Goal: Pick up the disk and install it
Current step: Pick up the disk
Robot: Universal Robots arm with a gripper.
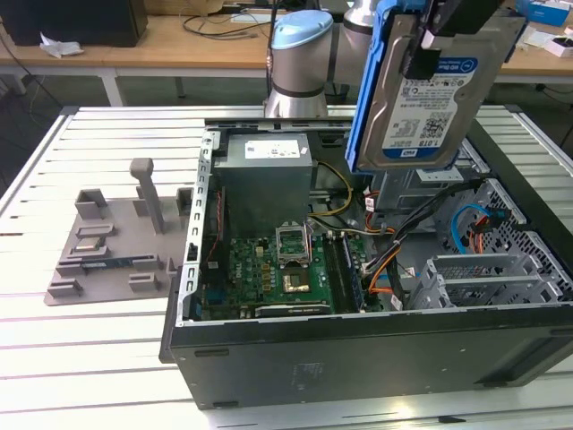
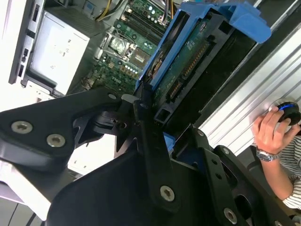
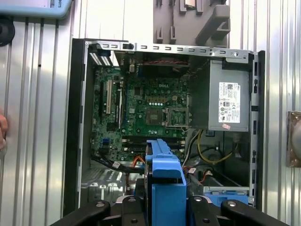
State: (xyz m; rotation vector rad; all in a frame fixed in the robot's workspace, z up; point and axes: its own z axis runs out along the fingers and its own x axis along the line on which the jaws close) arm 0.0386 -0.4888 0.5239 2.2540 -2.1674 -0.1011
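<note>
Up high, the pincer (image 1: pixel 430 45) is clamped on the disk (image 1: pixel 428 103), held upright at the exterior view's upper right, above the open case (image 1: pixel 358 349).

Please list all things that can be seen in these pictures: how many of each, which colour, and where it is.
disk: one, silver in a blue frame, held on edge above the open case
computer case: one, black, open, on the table
power supply box: one, grey, inside the case
circuit board: one, green, on the case floor
cables: several, orange, yellow, blue, black, inside the case
holder plate: one, grey, on the table, at the exterior view's left of the case
table: one, white, slatted
person's hand: one, with wristwatch, beside the table slats
robot arm: one, silver with pale blue cap, behind the case
gripper: one, black, shut on the disk
</note>
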